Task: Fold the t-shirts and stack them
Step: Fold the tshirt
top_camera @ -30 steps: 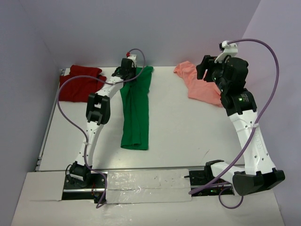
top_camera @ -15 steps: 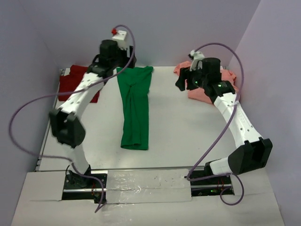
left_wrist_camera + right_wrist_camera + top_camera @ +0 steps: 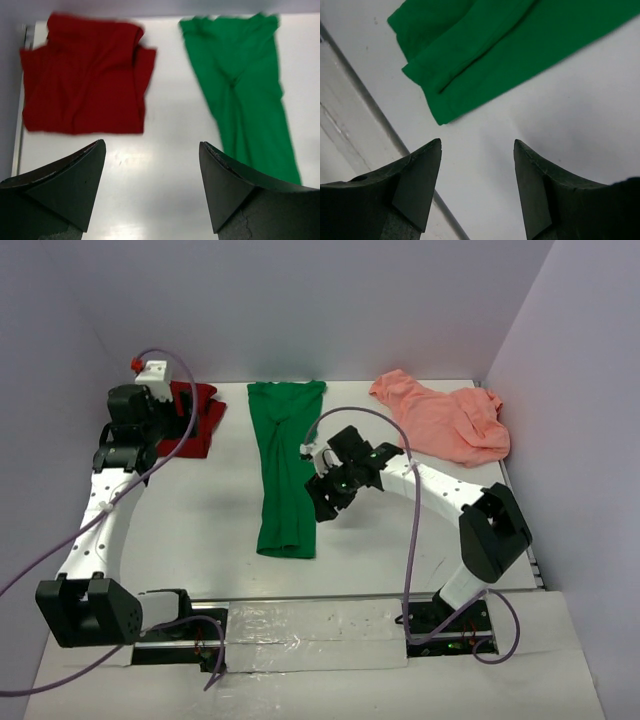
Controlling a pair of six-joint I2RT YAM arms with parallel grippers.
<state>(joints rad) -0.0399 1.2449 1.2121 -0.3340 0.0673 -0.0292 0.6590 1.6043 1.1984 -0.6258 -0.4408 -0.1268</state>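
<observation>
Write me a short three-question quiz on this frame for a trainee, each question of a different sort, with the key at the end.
1. True or false: the green t-shirt, the dark red t-shirt and the salmon pink t-shirt lie apart from one another, none stacked.
2. Which t-shirt lies as a long narrow strip? A. dark red; B. green; C. salmon pink.
3. Fill the gap: the left gripper and the right gripper both have their jaws ____, with nothing between them.

Key: 1 true; 2 B; 3 open.
</observation>
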